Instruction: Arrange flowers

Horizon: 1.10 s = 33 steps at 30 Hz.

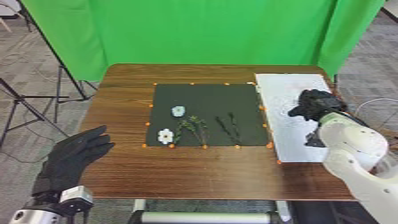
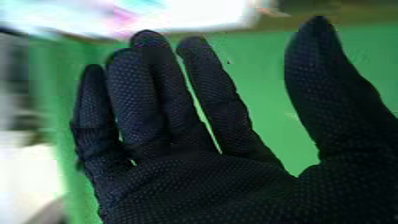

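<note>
A green backdrop is hung behind the brown table. On the tabletop a black mat is laid, with a white sheet beside it. Over the sheet the right hand is held, its fingers straight and the thumb spread wide. At the table's left side the left hand is held with fingers extended. On the mat are placed green sprigs, dark stems, what seems a pale blue flower, and a white flower. Orange dots are set around the mat.
</note>
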{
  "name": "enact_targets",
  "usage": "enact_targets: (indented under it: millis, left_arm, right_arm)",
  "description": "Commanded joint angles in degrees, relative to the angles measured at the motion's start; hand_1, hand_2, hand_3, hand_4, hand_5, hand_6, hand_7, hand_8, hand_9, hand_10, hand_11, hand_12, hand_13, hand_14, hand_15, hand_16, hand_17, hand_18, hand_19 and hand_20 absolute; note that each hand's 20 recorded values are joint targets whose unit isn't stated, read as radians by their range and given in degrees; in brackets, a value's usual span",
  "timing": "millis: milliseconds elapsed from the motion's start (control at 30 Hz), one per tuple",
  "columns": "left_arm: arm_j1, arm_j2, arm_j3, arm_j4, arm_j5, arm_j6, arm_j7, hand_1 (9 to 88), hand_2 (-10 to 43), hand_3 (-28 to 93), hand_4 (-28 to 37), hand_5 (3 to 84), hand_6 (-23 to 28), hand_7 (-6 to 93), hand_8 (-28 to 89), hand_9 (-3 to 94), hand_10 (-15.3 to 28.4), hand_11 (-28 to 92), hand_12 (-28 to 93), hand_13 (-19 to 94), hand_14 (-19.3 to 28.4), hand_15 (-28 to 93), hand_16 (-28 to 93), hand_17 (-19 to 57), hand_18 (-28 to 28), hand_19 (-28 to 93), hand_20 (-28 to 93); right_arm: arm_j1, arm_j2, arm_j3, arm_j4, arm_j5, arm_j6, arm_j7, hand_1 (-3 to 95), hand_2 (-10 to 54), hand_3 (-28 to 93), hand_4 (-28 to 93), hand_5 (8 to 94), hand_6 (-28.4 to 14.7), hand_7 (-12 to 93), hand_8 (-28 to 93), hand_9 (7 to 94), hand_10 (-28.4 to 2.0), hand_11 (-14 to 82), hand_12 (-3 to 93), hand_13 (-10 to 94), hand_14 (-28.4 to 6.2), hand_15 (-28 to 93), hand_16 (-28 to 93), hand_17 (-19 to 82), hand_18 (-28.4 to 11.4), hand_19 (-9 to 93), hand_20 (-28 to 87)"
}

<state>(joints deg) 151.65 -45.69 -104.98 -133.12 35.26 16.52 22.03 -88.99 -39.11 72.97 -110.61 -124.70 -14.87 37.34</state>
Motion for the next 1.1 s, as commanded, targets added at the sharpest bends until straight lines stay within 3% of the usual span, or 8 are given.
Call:
enact_targets:
  millis: [33, 133, 267, 400, 800, 833, 1067, 1100]
  left_arm:
    - [1.09, 0.51, 1.01, -0.09, -0.47, 0.70, 1.31, 26.3, 6.9, 82, -14.6, 44.9, 14.0, 13.0, -8, 38.7, 22.3, 35, 9, 29, 28.4, 57, -12, -9.4, 22.1, 58, 14]
    - [0.64, 0.43, 1.42, 0.07, -0.25, 0.47, 1.32, 26.3, 6.9, 82, -14.7, 44.9, 14.0, 13.1, -8, 38.7, 22.3, 35, 9, 29, 28.4, 57, -12, -9.4, 22.1, 58, 14]
    - [1.34, 1.37, 2.02, 0.16, -0.99, 1.14, 2.85, 26.4, 6.9, 82, -14.8, 44.9, 13.9, 13.2, -8, 38.7, 22.3, 35, 9, 29, 28.4, 57, -12, -9.4, 22.1, 58, 14]
    - [1.06, 0.78, 1.78, 0.23, -0.44, 0.68, 2.07, 26.3, 6.9, 82, -14.7, 44.8, 13.9, 13.2, -8, 38.7, 22.2, 35, 9, 29, 28.4, 57, -12, -9.4, 22.0, 58, 15]
    - [-0.03, 1.82, 3.28, 0.83, -1.14, 0.73, 2.92, 26.4, 6.8, 82, -14.7, 44.9, 14.0, 13.1, -8, 38.6, 22.2, 35, 9, 29, 28.4, 57, -12, -9.4, 22.0, 58, 15]
    - [0.22, 2.40, 3.46, 0.83, -1.63, 1.13, 3.68, 26.3, 6.9, 82, -14.7, 44.9, 14.0, 13.1, -8, 38.6, 22.2, 35, 9, 29, 28.4, 57, -12, -9.4, 22.0, 58, 15]
    - [-0.35, 0.88, 3.65, 1.00, -0.78, 0.53, 2.62, 26.4, 6.9, 82, -14.7, 44.9, 13.9, 13.3, -8, 38.7, 22.3, 35, 9, 29, 28.4, 57, -12, -9.4, 22.0, 58, 15]
    - [-0.32, 1.42, 3.89, 0.99, -1.28, 0.88, 3.10, 26.4, 6.9, 82, -14.7, 44.9, 13.9, 13.2, -8, 38.7, 22.3, 35, 9, 29, 28.4, 57, -12, -9.4, 22.0, 58, 15]
  right_arm:
    - [-3.15, 0.74, 4.13, 3.77, 1.67, 0.61, 4.42, 26.7, -1.2, 82, -26, 53.2, -9.5, 17, -11, 51.0, -25.0, 50.2, 22.5, 40, -25.6, 83, 17, 18, -28.4, 75, 38]
    - [-2.47, 1.29, 4.24, 4.86, 1.11, 0.74, 4.41, 26.7, -1.3, 82, -26, 53.2, -9.5, 16, -11, 51.0, -25.0, 50.2, 22.6, 40, -25.5, 83, 17, 18, -28.4, 75, 37]
    - [-1.40, 1.57, 3.97, 6.02, 0.00, 3.17, 4.93, 26.6, -1.5, 82, -26, 52.0, -9.3, 16, -11, 50.8, -25.0, 50.3, 22.6, 40, -25.3, 83, 17, 17, -28.4, 75, 36]
    - [-1.63, 2.35, 4.57, 6.17, -1.16, 5.18, 5.52, 26.7, -1.6, 82, -26, 51.2, -8.8, 16, -11, 50.8, -24.9, 50.7, 22.7, 41, -25.0, 83, 17, 17, -28.4, 75, 36]
    - [6.59, -0.49, 0.46, 14.25, 1.47, 0.51, 10.13, 26.9, -2.6, 80, -26, 47.3, -6.7, 14, -11, 55.3, -23.8, 49.9, 22.6, 48, -23.1, 82, 20, 22, -28.4, 78, 34]
    - [6.90, -0.87, 0.27, 14.79, 1.07, 0.13, 9.97, 27.0, -2.6, 80, -26, 47.2, -6.6, 14, -11, 55.4, -23.8, 49.8, 22.7, 48, -23.1, 82, 20, 22, -28.4, 78, 34]
    - [9.59, -2.39, -3.07, 17.30, 0.09, -1.00, 9.75, 27.1, -2.6, 80, -26, 47.3, -5.6, 14, -11, 55.4, -23.6, 49.7, 23.1, 48, -22.6, 82, 21, 21, -28.4, 78, 33]
    - [10.00, -2.75, -3.40, 17.56, -0.02, -1.31, 9.64, 27.2, -2.6, 80, -26, 47.4, -5.3, 14, -11, 55.4, -23.5, 49.6, 23.0, 48, -22.6, 82, 21, 21, -28.4, 78, 33]
